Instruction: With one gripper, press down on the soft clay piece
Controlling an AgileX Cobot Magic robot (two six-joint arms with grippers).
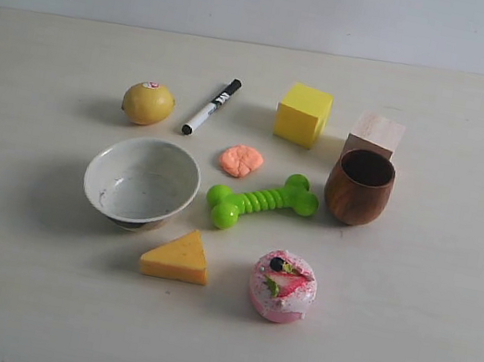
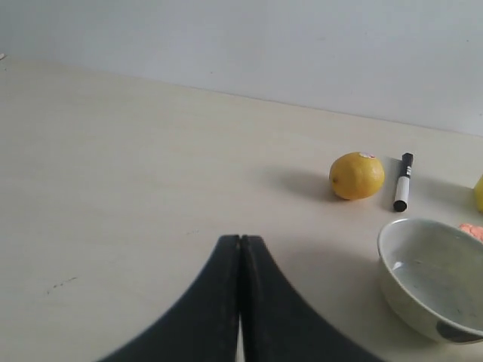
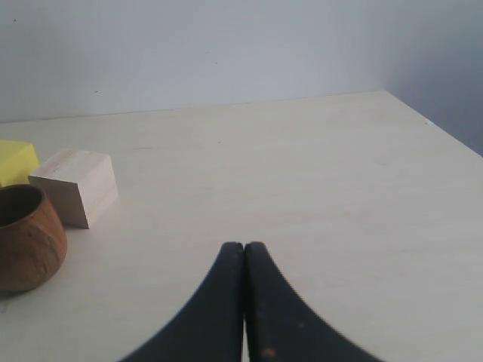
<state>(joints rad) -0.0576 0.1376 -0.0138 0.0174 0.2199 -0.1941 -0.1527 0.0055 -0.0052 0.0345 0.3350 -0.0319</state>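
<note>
The soft clay piece (image 1: pixel 241 160) is a small salmon-orange wrinkled blob lying flat near the middle of the table, between the marker and the green bone toy. A sliver of it (image 2: pixel 473 230) peeks past the bowl's rim in the left wrist view. Neither arm shows in the exterior view. My left gripper (image 2: pixel 240 240) is shut with nothing in it, over bare table well short of the lemon and the bowl. My right gripper (image 3: pixel 244 246) is also shut and empty, over bare table beside the wooden cup; the clay is out of its view.
Around the clay: a lemon (image 1: pixel 148 103), a black-and-white marker (image 1: pixel 211 107), a yellow cube (image 1: pixel 302 114), a pale wooden block (image 1: pixel 375 135), a brown wooden cup (image 1: pixel 359 187), a green bone toy (image 1: pixel 261 200), a white bowl (image 1: pixel 141 182), an orange cheese wedge (image 1: pixel 177 258), a pink cake puck (image 1: pixel 283 286).
</note>
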